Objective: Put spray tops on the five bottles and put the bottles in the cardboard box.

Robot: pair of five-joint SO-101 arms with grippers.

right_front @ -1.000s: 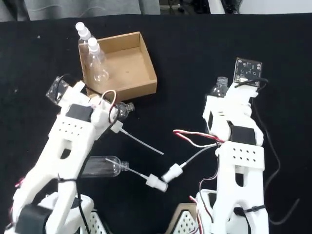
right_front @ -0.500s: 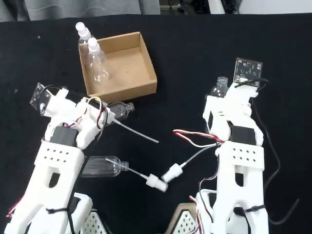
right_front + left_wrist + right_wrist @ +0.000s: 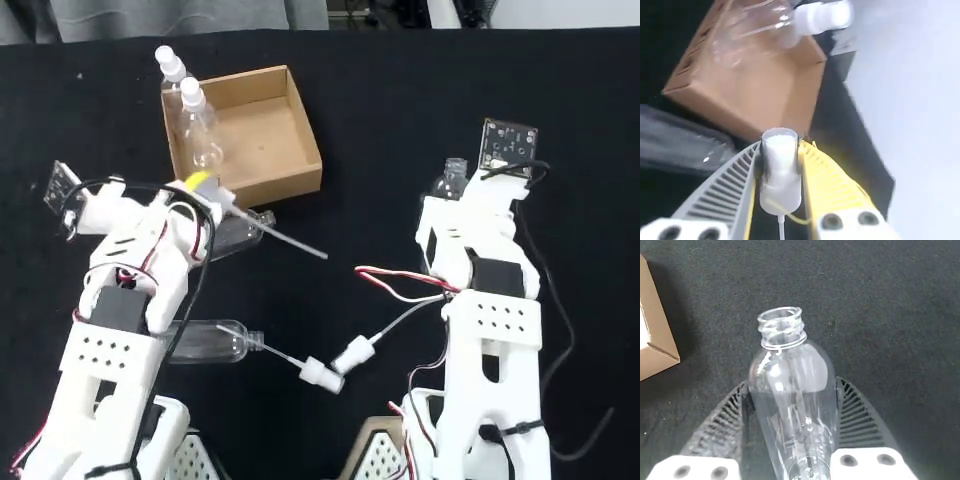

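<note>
While the left gripper (image 3: 780,146) is pinched shut, a white spray top (image 3: 781,167) sits clamped between its grey finger and its yellow finger (image 3: 827,182). In the high view the top's thin tube (image 3: 290,243) slants out from these fingers over the black table (image 3: 400,90). Just beside the fingers lies a clear bottle without a top (image 3: 240,228), close against the near wall of the cardboard box (image 3: 265,135), which stands just past the fingertips. In one corner of the box stand two capped bottles, the nearer one (image 3: 202,135) and another (image 3: 168,62) behind it, both with white tops on.

The right gripper (image 3: 791,385) is closed on the body of an open bottle (image 3: 790,365). Its bare threaded neck points out beyond the fingertips, and dark ribbed fingers (image 3: 857,412) press on either side. Well apart from these fingers, a corner of the box shows at the edge of the right wrist view.

Nearer the arm bases than both sets of fingers, between the two arms, a third uncapped bottle (image 3: 210,342) lies on its side beside the left arm. A tube reaches its neck from a loose spray top (image 3: 322,376). Just beside that one lies a second loose top (image 3: 352,354), whose own tube runs toward the right arm.
</note>
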